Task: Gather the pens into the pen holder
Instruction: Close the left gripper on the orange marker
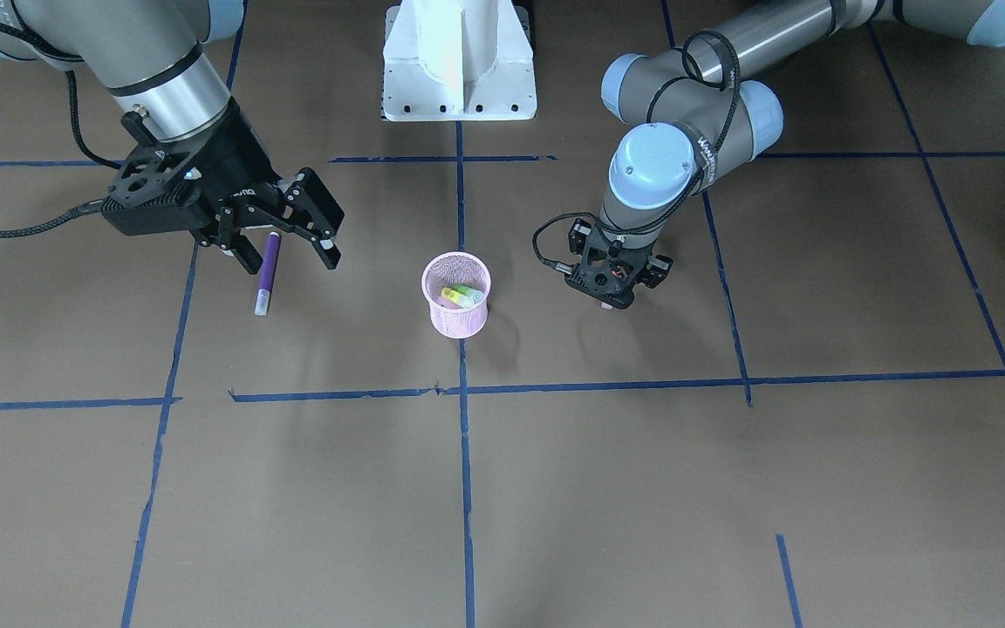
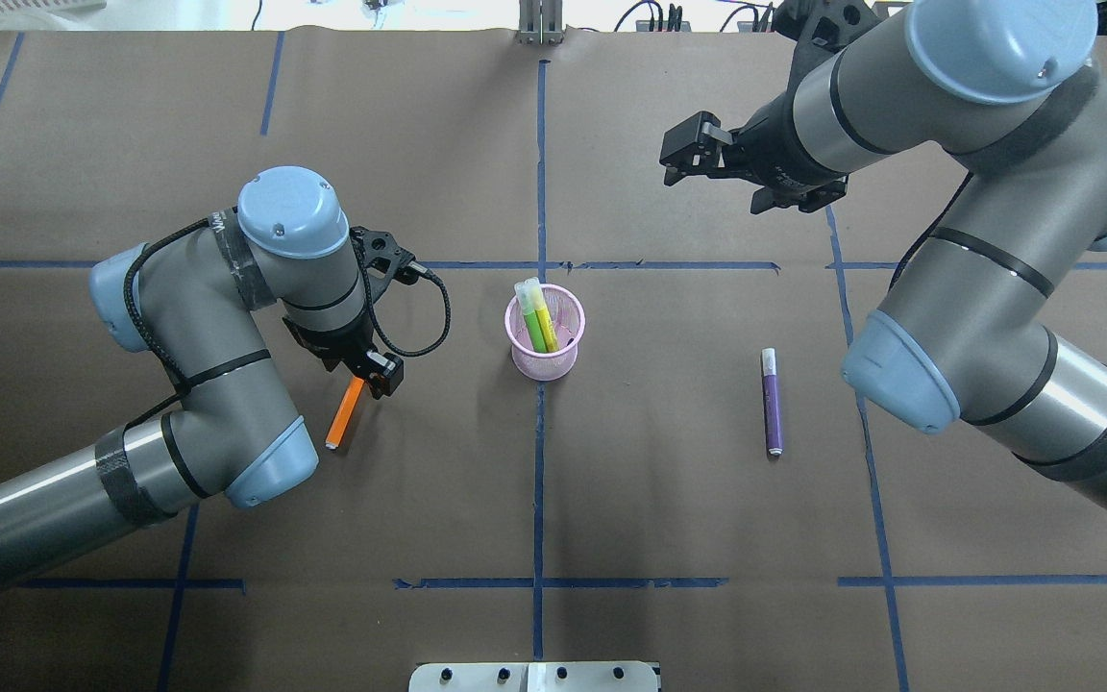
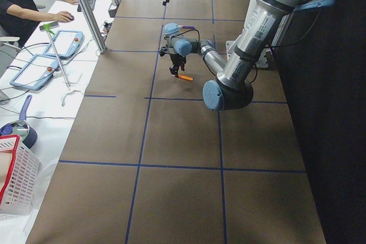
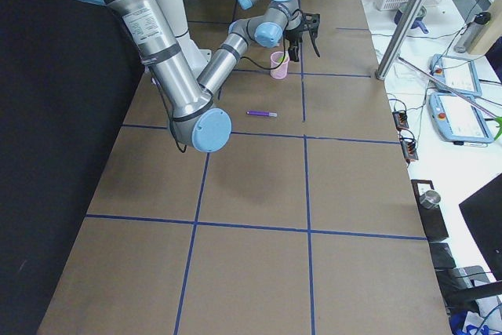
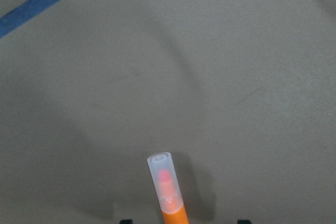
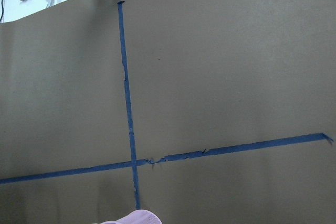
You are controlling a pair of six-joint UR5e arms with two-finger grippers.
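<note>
Left gripper [image 2: 368, 368] closing on orange pen [image 2: 345, 411]; lift it, lower cap-up into pen holder [image 2: 545, 333]; right gripper [image 1: 286, 228] spread, empty.

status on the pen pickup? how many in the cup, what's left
Done: two pens, green and yellow, stand in the pink pen holder.
In hand: the left gripper is down at one end of the orange pen; whether that pen is gripped or lifted isn't clear.
Left: the purple pen lies on the table, untouched. The right gripper hangs open and empty.
</note>
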